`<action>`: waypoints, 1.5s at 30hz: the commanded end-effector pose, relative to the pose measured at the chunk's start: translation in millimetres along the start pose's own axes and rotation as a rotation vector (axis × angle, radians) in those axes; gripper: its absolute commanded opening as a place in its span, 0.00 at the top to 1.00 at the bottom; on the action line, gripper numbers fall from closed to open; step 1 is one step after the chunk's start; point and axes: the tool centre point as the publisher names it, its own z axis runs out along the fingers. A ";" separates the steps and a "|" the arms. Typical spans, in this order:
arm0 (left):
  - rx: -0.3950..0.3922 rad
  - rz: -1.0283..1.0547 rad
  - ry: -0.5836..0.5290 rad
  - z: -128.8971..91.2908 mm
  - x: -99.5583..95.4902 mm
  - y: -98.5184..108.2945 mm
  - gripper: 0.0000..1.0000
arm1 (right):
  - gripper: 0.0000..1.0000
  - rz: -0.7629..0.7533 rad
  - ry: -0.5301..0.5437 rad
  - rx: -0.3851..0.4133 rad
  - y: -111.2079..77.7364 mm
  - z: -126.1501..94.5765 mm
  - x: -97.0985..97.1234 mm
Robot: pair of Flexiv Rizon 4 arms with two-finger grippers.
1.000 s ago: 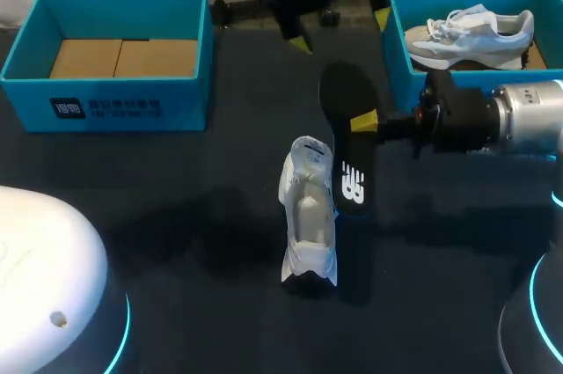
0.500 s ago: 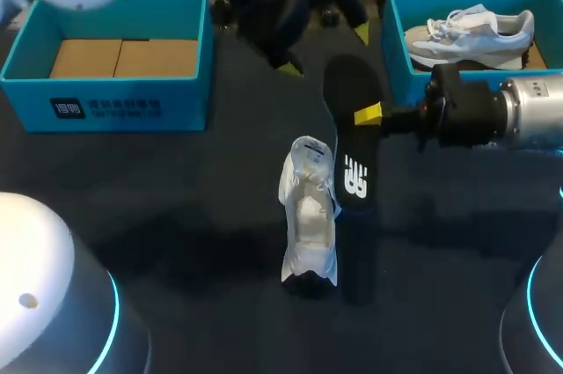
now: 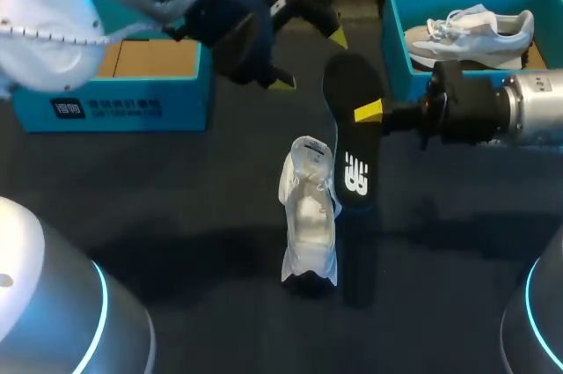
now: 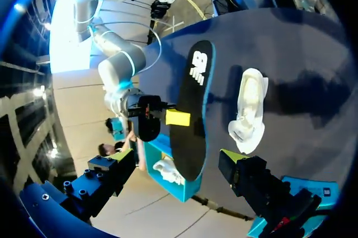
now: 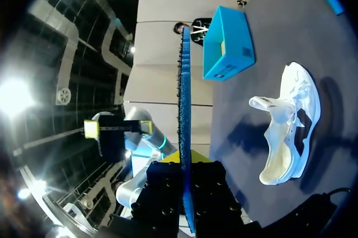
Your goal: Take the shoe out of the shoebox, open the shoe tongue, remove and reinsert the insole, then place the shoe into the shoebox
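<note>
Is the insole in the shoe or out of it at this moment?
Out. The right gripper is shut on the black insole, holding it beside the white shoe on the table, not inside it.

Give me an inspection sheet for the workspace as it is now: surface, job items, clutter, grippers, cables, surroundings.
Surface: dark table.
Job's things: white sneaker lies mid-table. The black insole with a white logo is held beside it. The right blue shoebox holds a second white sneaker. The left blue shoebox holds a brown cardboard insert.
Clutter: nothing seen.
Grippers: the right gripper is shut on the black insole. The left gripper is open with nothing between its fingers, near the insole's far end.
Cables: a white cable runs along the left arm.
Surroundings: pale walls and a person beyond the table.
</note>
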 end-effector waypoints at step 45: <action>-0.029 0.019 -0.989 34.8 30.6 -11.8 0.00 | 1.00 0.030 -0.008 0.028 -16.5 24.5 31.1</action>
